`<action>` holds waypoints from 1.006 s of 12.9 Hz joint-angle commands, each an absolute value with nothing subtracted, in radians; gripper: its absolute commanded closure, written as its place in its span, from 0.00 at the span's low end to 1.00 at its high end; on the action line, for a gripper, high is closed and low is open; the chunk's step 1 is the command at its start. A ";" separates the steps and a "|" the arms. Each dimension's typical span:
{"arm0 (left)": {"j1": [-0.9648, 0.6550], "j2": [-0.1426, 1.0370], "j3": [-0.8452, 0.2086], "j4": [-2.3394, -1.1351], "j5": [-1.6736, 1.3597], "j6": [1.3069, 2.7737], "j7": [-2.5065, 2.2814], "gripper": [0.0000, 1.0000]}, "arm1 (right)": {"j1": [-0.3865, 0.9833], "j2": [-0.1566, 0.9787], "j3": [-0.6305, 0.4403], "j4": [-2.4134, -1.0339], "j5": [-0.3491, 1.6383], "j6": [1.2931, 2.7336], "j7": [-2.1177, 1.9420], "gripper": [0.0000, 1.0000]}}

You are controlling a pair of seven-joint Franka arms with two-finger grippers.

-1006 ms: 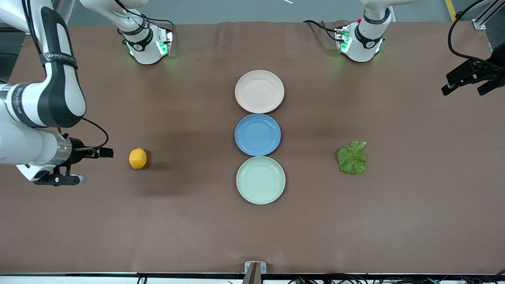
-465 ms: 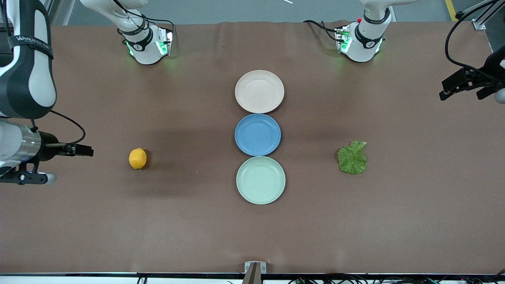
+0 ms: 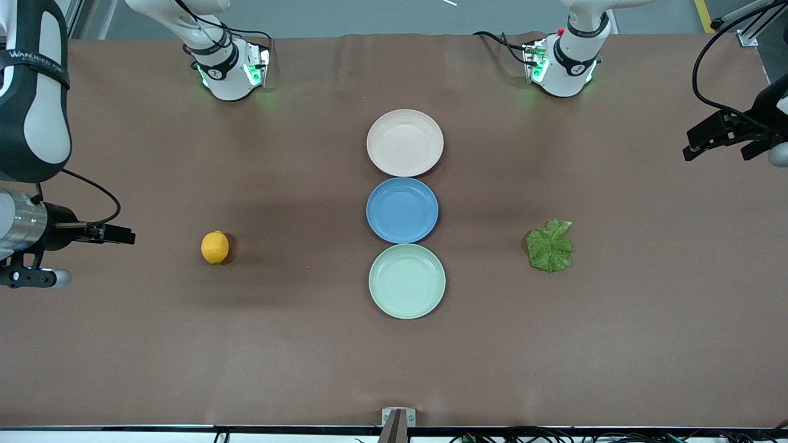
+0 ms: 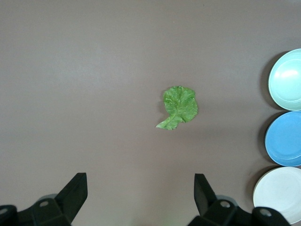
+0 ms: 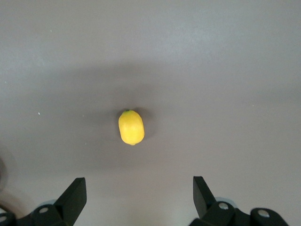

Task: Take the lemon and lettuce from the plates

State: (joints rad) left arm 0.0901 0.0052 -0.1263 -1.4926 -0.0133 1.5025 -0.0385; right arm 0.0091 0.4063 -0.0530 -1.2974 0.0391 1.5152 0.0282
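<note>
The right arm has pulled away toward its table end. Right gripper (image 3: 120, 235) and left gripper (image 3: 699, 138) stand wide open, holding nothing. Lemon (image 3: 215, 247) and lettuce (image 3: 550, 247) lie on the table (image 3: 184, 344), each well apart from the plates (image 3: 407, 281).

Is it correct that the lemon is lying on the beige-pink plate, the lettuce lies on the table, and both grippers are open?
Not quite. The lemon lies on the bare table toward the right arm's end, as the front view shows; the beige-pink plate is empty. The lettuce is on the table, and the left gripper and right gripper are open.
</note>
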 commanded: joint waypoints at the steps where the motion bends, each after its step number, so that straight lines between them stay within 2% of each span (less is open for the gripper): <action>1: 0.095 0.012 -0.129 -1.466 -0.026 1.486 -0.031 0.00 | 0.000 0.396 -0.043 -1.285 0.041 1.491 0.037 0.00; 13: 0.103 0.015 -0.127 -1.466 -0.034 1.491 -0.028 0.00 | 0.005 0.022 -0.040 -1.696 0.025 1.597 0.029 0.00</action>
